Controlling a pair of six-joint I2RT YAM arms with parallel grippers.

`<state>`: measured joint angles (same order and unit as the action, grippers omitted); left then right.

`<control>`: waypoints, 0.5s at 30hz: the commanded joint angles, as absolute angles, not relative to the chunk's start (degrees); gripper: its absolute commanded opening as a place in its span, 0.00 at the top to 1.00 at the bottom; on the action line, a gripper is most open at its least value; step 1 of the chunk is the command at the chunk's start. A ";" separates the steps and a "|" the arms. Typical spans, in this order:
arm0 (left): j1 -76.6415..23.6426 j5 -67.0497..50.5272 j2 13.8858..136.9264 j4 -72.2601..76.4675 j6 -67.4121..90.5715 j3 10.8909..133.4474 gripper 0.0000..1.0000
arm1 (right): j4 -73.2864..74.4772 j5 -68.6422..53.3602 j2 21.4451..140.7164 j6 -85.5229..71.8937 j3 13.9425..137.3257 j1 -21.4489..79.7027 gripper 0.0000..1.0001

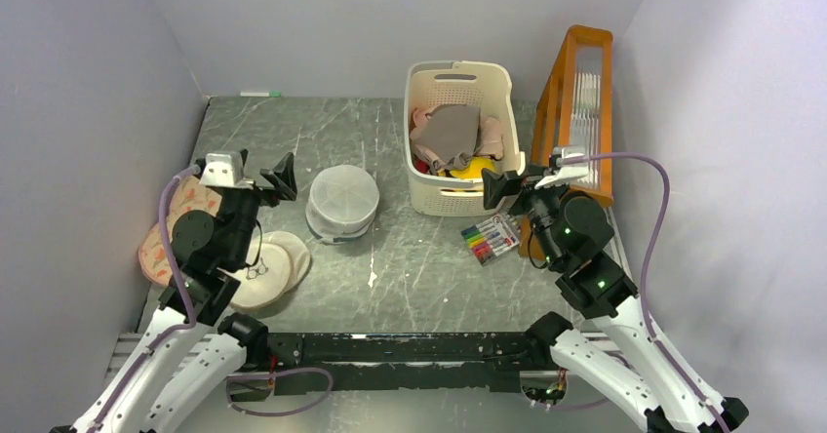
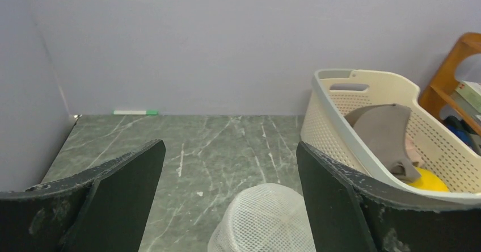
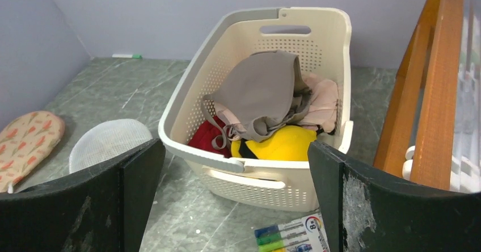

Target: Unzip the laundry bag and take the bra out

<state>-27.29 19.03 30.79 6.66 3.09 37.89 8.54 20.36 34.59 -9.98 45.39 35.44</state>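
Sitting on table (image 1: 410, 257), laundry bag (image 1: 342, 202); left jaws, right jaws spread, empty.

Bare dark green marbled tabletop (image 1: 293, 131) runs between the round white mesh laundry bag (image 1: 342, 199) and the cream slatted plastic basket (image 1: 458, 200), and behind the bag to the wall (image 1: 390, 23). An orange wooden rack (image 1: 546, 111) flanks the basket; a marker pack (image 1: 491, 240) lies before it. Flat cream round pads (image 1: 278, 257) crowd the bag's near-left.

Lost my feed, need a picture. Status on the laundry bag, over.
Left gripper open, right gripper open, both empty. Laundry bag upright, untouched; bra not visible. Basket beside it, nothing blocking.
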 commanded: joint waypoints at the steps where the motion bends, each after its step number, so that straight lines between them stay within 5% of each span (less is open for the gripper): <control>1: -22.97 17.34 32.39 6.91 7.17 40.26 0.02 | 9.78 20.74 36.58 -12.61 48.64 33.05 0.00; 15: -13.46 11.23 38.06 5.48 11.78 46.40 0.02 | 6.53 0.60 42.79 -15.82 54.17 25.87 0.00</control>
